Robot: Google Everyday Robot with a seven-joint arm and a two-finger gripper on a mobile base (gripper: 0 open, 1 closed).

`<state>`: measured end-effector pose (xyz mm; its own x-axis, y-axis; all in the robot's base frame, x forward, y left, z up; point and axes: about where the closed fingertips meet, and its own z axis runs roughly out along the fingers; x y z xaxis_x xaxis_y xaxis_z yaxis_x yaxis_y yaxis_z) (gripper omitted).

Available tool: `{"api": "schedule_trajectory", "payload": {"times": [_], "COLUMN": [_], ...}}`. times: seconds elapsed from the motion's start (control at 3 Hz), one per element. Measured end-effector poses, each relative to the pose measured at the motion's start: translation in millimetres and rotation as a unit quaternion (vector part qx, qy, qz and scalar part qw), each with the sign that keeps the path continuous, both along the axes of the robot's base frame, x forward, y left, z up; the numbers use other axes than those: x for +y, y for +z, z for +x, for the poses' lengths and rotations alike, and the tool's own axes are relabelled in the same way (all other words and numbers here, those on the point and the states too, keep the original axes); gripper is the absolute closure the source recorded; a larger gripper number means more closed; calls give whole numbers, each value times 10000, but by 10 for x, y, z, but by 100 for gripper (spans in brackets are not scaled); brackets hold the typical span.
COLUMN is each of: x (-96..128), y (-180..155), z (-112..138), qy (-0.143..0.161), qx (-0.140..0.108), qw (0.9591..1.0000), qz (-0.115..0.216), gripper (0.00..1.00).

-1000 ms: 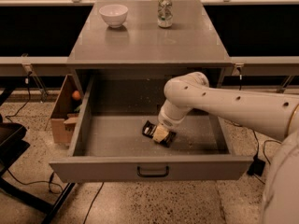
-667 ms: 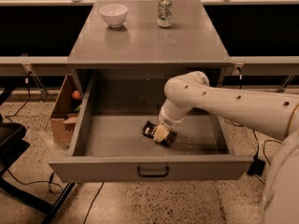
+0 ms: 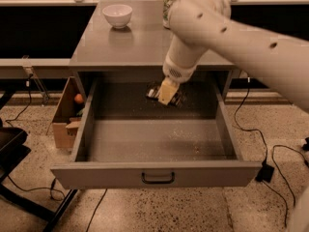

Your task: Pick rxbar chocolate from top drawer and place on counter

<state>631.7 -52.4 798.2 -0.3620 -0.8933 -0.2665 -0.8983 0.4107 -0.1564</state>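
1. Hand (image 3: 166, 92): it hangs above the rear of the open top drawer (image 3: 154, 174), just below the front edge of the surface (image 3: 130, 50). Its fingers are pinched onto the rxbar chocolate (image 3: 153, 92).
2. Rxbar chocolate: it is off the drawer floor and held crosswise in the hand. A dark end shows on each side of the pale finger.
3. Handling, as a judgement: expect the bar to be light, thin and flat, with a slick wrapper. It should be firm enough to hold its shape but could slide under a loose pinch.
4. Where to hold: a grip across the narrow width near the middle, as you have it, looks best. A hold nearer one end would probably let the bar droop or twist.
5. Surface: a white bowl (image 3: 117, 15) sits at the rear left. A silver can (image 3: 168, 7) sits at the rear, partly behind the arm.
6. Placement: you will likely need to clear the surface's front lip and keep well away from both items.
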Motion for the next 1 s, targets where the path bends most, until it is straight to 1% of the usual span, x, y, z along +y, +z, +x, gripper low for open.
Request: {"api": "schedule_trajectory", "payload": {"times": [0.33,0.67,1.0], "x": [57,-22,-184], "y": [647,915,1104], "z": [157,324,515], "qy": [57,8,-68], "qx": [24,339,451], "qw": [9999,9985,9976], "qz": [-150,-432,-516], "gripper": [100,100,100]}}
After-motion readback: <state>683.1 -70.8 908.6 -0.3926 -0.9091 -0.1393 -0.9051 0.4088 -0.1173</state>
